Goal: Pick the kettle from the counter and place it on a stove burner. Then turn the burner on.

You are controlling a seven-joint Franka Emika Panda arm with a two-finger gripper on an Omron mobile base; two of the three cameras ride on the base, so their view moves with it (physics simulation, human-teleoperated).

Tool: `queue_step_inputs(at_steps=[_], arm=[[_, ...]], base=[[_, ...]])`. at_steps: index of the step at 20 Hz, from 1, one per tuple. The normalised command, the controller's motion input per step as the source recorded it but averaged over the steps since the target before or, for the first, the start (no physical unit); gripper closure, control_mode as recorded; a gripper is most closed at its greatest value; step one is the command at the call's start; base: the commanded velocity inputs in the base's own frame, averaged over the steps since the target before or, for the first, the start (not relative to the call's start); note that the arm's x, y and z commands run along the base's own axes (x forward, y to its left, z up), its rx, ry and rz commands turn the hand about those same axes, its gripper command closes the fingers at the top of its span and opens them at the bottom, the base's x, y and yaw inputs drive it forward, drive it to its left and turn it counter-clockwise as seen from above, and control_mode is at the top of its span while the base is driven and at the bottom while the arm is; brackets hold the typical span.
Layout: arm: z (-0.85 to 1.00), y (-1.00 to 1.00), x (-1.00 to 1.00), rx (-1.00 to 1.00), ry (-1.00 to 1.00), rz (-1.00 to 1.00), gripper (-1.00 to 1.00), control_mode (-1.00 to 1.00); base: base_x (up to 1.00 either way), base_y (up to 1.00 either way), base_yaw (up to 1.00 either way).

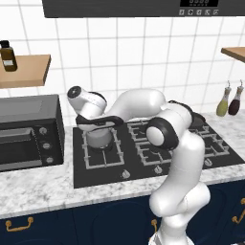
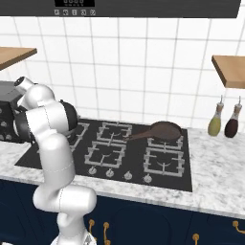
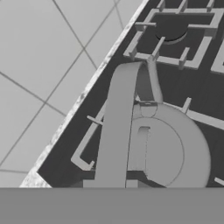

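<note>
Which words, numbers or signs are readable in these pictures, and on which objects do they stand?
None can be read.
Hood control panel: lit display and small button signs, too blurred to read.
Bottles: no label legible.
Toaster oven: knobs carry no legible marks.

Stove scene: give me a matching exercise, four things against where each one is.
Things:
1. kettle
2. frying pan
3. toaster oven
4. two sauce bottles

Places:
A. on the counter, right of the cooktop
B. on the counter, left of the cooktop
C. on a rear burner, right side of the cooktop
D. on the large burner at the left, under the gripper

Pairs: 1-D, 2-C, 3-B, 4-A
</note>
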Motion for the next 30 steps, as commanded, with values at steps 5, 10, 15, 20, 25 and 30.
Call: queue_step_inputs(at_steps=[5, 10, 15, 20, 25, 30], arm=[[-0.12, -0.13, 0.0, 0.0, 0.01, 0.0, 1.0, -1.0], [0.0, -0.06, 0.0, 0.0, -0.01, 0.0, 1.0, -1.0], [0.0, -0.14, 0.0, 0.0, -0.02, 0.0, 1.0, -1.0], [0.0, 0.0, 0.0, 0.0, 0.0, 0.0, -1.0, -1.0], [0.03, 0.0, 0.0, 0.0, 0.0, 0.0, -1.0, -1.0], [0.54, 0.0, -0.04, 0.0, -0.02, 0.0, -1.0, -1.0]], base=[[0.0, 0.0, 0.0], [0.0, 0.0, 0.0], [0.0, 0.0, 0.0], [0.0, 0.0, 0.0], [0.0, 0.0, 0.0], [0.0, 0.0, 0.0]])
